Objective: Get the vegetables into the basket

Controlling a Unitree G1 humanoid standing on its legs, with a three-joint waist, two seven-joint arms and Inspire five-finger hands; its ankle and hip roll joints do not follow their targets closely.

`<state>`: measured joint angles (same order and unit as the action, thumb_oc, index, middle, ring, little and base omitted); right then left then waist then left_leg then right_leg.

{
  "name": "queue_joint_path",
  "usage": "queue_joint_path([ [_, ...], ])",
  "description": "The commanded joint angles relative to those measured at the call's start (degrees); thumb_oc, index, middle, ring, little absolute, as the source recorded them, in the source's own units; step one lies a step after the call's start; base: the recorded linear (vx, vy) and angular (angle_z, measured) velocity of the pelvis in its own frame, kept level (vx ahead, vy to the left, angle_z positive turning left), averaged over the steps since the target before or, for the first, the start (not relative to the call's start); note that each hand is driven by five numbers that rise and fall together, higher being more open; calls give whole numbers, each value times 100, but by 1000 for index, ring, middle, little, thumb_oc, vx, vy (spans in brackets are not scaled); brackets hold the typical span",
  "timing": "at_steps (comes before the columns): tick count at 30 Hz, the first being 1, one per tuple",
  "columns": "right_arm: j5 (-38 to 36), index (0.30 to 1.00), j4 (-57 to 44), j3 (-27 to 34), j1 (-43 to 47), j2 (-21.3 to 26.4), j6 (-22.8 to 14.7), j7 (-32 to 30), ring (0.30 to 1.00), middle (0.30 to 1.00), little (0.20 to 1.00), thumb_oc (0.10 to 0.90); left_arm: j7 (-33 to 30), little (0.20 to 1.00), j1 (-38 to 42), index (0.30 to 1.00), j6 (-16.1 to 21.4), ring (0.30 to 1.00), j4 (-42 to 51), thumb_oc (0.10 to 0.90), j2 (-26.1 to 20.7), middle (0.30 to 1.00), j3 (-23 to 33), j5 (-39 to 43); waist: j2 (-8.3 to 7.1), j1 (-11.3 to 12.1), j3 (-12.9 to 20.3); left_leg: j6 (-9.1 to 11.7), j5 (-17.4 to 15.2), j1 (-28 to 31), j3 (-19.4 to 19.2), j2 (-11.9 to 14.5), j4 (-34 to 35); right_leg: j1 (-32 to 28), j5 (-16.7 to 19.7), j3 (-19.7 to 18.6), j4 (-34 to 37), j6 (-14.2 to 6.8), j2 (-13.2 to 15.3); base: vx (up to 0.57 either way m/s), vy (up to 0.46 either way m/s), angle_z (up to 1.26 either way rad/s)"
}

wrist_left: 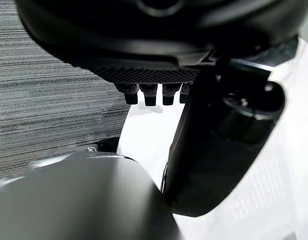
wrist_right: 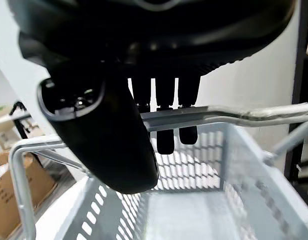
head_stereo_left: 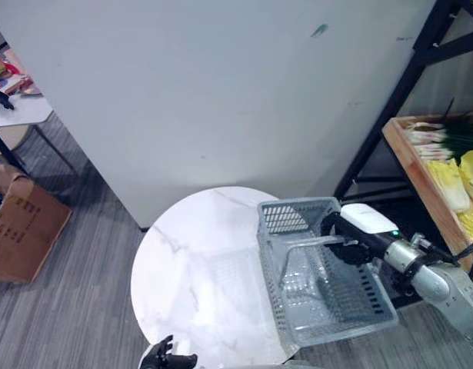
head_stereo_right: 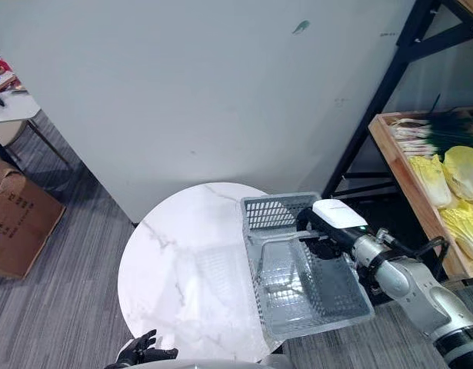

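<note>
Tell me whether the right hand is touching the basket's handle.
Touching. In the right wrist view the right hand has its fingers curled over the metal handle of the grey basket, the bar passing under them.

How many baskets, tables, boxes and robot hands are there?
Grey plastic mesh basket: 1
Tables: 2, round white marble table and a white table at far left
Brown cardboard box: 1
Dark robot hands: 2, left hand and right hand at the basket's handle
Total: 6
</note>
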<state>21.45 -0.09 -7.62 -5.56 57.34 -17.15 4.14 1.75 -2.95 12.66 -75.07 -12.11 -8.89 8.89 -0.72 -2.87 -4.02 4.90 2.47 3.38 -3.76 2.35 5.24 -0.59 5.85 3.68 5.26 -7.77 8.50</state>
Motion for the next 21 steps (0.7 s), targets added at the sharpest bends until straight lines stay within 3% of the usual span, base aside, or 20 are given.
queue_joint_path([
  [1,-531,300,-834,797,580,168,-481,-714,300,300,300,400,78,1000,-78,1000,13,1000,-343,900,-114,1000,-71,-336,-362,189,132,-123,-299,34,-122,80,-24,43,138,-93,-45,-188,119,0,0,0],
  [6,-555,300,-832,870,436,105,-470,-679,300,300,300,400,58,1000,-30,1000,-11,1000,-269,900,-149,1000,-31,-401,-301,99,37,-91,-276,125,-207,173,-45,97,33,-206,-139,-116,23,13,-71,-8],
  [8,-678,300,-780,573,690,58,-515,-643,300,300,300,400,-30,1000,161,1000,51,1000,-56,900,-219,1000,22,-268,-371,43,-247,93,-471,-326,-90,161,-1476,248,-42,-534,-433,50,-148,-47,-171,-23],
  [9,-677,300,-775,562,703,58,-515,-645,300,300,300,400,-30,1000,161,1000,50,1000,-55,900,-219,1000,28,-268,-370,46,-251,94,-477,-325,-97,165,-1484,249,-43,-543,-438,51,-152,-29,-82,-33],
  [11,-707,300,-729,321,970,83,-523,-624,300,300,300,400,-80,1000,164,1000,109,1000,102,900,-253,1000,22,-185,-374,113,-258,158,-380,-312,436,-2,-1663,359,20,-815,-523,29,-269,-11,20,-88],
  [13,-785,300,-587,-61,1385,154,-508,-537,300,300,300,400,-115,1000,96,1000,137,1000,243,900,-235,1000,20,-24,-347,240,-228,43,-610,-114,1474,-285,-1761,566,132,-1426,-640,-89,-439,-27,102,-139],
  [14,-788,300,-521,-156,1480,168,-492,-520,300,300,300,400,-136,1000,122,1000,129,1000,265,900,-226,1000,32,10,-327,250,-228,0,-700,-30,1695,-339,-1738,661,170,-1603,-727,-138,-479,-72,156,-119],
  [16,-798,300,-499,-214,1540,179,-470,-484,300,300,300,400,-125,1000,154,1000,121,1000,254,900,-221,1000,35,30,-310,228,-236,-77,-839,42,1750,-371,-1633,775,177,-1709,-846,-178,-487,-107,164,-105],
  [17,-798,300,-519,-118,1398,210,-435,-450,300,300,300,400,-90,1000,208,1000,117,1000,333,900,-225,1000,-5,-6,-317,99,-249,-245,-1143,120,1569,-443,-1434,933,187,-1795,-1014,-260,-376,-115,174,-92],
  [19,-788,300,-535,3,1243,177,-413,-460,300,300,300,400,-73,1000,266,1000,116,1000,347,900,-227,1000,-49,-58,-329,28,-271,-319,-1198,117,1446,-509,-1391,998,234,-1822,-1039,-353,-277,-220,310,-54],
  [21,-703,300,-582,124,1018,-53,-381,-497,300,300,300,400,-107,1000,341,1000,143,1000,266,900,-257,1000,-43,-132,-427,-114,-407,-475,-1216,99,1168,-802,-1289,1296,1081,-2071,-839,-636,-37,-330,360,-30],
])
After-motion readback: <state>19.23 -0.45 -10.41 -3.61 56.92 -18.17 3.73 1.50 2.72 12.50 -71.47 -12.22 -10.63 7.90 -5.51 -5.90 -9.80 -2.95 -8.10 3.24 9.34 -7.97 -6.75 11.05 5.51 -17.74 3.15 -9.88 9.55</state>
